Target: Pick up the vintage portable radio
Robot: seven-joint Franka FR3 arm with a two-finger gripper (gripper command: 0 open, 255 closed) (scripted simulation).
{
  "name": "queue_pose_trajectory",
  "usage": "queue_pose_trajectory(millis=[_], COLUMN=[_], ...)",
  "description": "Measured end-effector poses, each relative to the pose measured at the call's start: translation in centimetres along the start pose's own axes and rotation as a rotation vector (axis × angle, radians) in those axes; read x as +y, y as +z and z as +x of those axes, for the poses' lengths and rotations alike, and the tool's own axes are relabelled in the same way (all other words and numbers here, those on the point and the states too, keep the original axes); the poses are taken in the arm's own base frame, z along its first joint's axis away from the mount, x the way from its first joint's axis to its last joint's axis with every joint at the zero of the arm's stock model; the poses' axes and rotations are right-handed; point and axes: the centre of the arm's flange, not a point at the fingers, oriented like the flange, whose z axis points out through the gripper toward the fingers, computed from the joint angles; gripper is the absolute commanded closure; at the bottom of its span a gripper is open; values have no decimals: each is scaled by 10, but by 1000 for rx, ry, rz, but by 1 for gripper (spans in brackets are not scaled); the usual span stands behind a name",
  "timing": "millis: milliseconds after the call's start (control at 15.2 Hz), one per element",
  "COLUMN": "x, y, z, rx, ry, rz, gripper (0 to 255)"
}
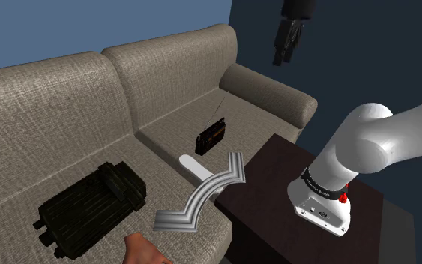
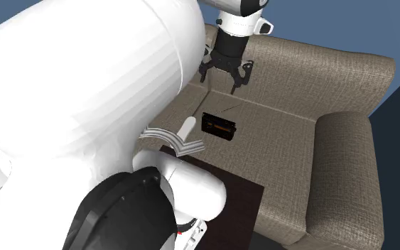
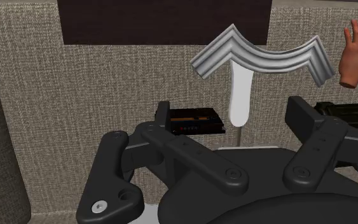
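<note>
The all-black two-finger claw hangs wide open and empty, well above the small black, orange-fronted radio on the seat of the beige fabric sofa. Descent, grasp and lift all seem undone.

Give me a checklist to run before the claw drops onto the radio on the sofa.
1. Claw open: ok, fingers stand apart.
2. Radio in sight on the sofa seat: ok.
3. Radio centred between the fingers: not ok, it sits by one finger.
4. Claw down at the radio: not ok, it hangs high above.
5. White-handled tool apart from the radio: ok, though close.
</note>
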Motion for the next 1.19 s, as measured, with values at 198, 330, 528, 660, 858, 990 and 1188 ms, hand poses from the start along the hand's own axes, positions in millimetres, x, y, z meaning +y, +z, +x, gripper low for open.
queue_pose_trajectory(millis=[198,330,528,660,858,990,1188], x=[4,12,19,24,30,25,23], y=[11,28,55,72,103,126,156], z=[8,26,50,68,92,113,137], rx=[-6,-16,-30,-39,-54,-64,-78], ry=[-67,-170,-342,-459,-633,-752,-928], rz=[-9,-22,-44,-59,-82,-97,-120], gripper=[0,0,0,0,0,0,0])
